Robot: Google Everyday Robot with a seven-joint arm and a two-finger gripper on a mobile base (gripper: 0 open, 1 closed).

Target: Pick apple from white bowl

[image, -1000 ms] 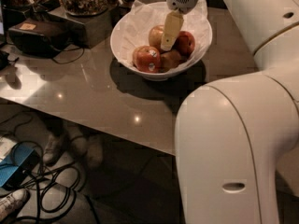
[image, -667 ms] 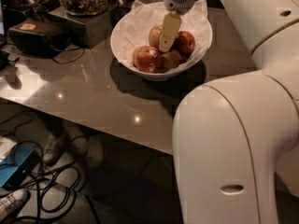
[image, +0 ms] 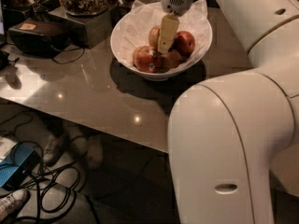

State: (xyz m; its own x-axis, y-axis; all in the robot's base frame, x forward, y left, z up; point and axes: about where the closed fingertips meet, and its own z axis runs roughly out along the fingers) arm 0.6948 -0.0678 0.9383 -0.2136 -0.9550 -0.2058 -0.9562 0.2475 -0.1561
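None of the lift was done: my claw [image: 164, 45] hung inside the white bowl [image: 194, 62] on the counter [image: 93, 94], just beside the yellow apple [image: 153, 34] lying among red apples [image: 185, 43], and I could not tell whether it was open or closed.

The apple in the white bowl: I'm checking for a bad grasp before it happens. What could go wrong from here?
The gripper hangs down among closely packed fruit, so it may nudge or take the red apple instead of the yellow-gold apple. The crinkled paper lining the white bowl could snag and lift too. A sideways push might slide the bowl on the glossy table.
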